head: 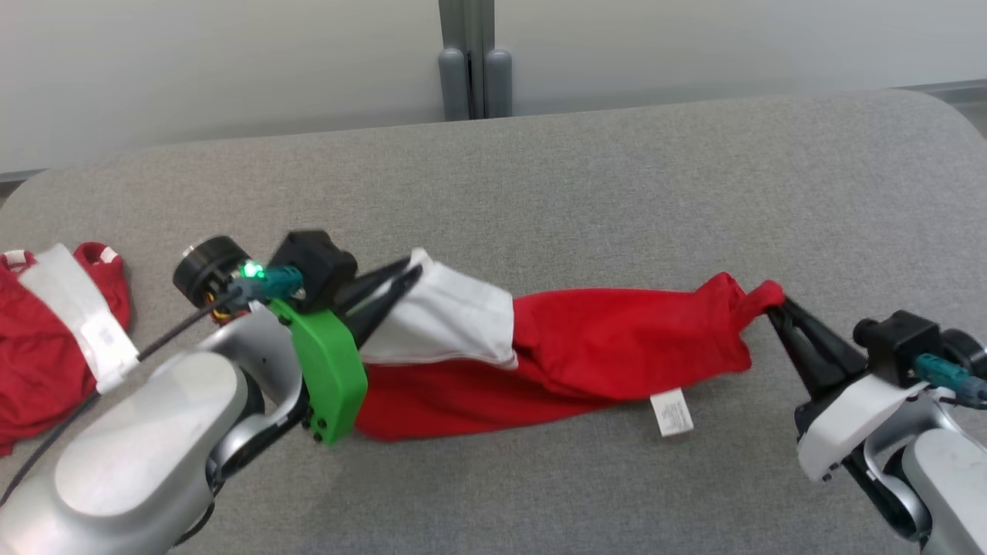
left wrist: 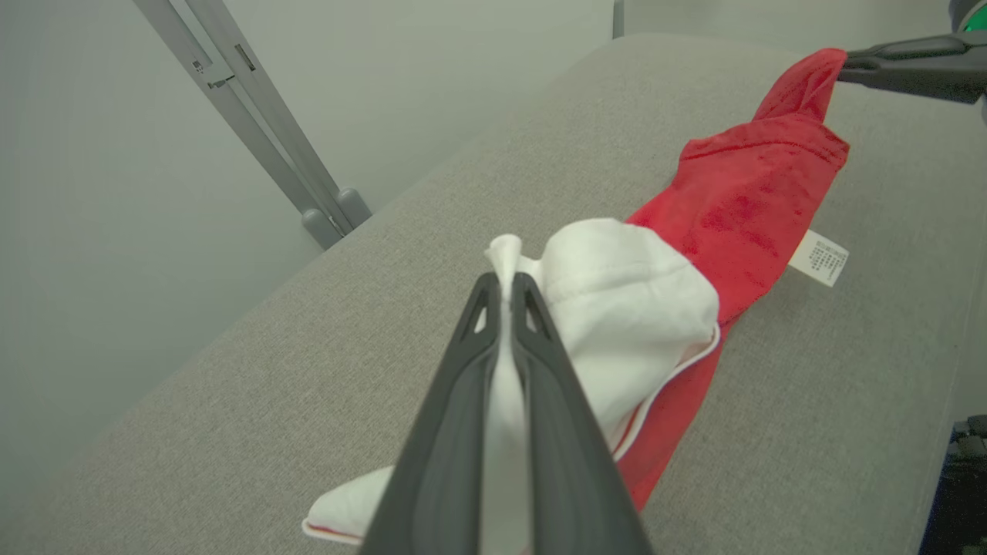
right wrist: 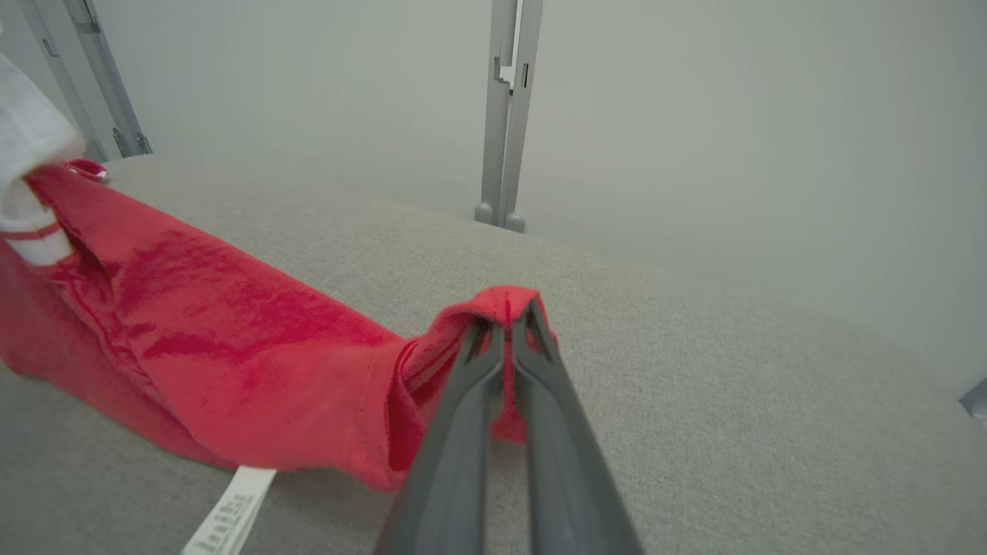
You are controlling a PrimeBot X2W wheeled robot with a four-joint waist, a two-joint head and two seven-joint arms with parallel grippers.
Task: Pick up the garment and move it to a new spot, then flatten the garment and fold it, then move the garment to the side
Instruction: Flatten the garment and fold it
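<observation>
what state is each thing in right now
garment, bunched lengthwise, held at both ends, not yet flat
left pincer, shut on the garment's white end
right pincer, shut on the garment's red end
label, sticking out, hanging above the table
second garment, crumpled, loose at the left

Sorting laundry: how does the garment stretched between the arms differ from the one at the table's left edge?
The held garment is stretched long, jaws shut on each end; the left garment lies bunched, untouched. The held garment's white band sits at one end; the left garment's crosses its middle. Both are red and white.
</observation>
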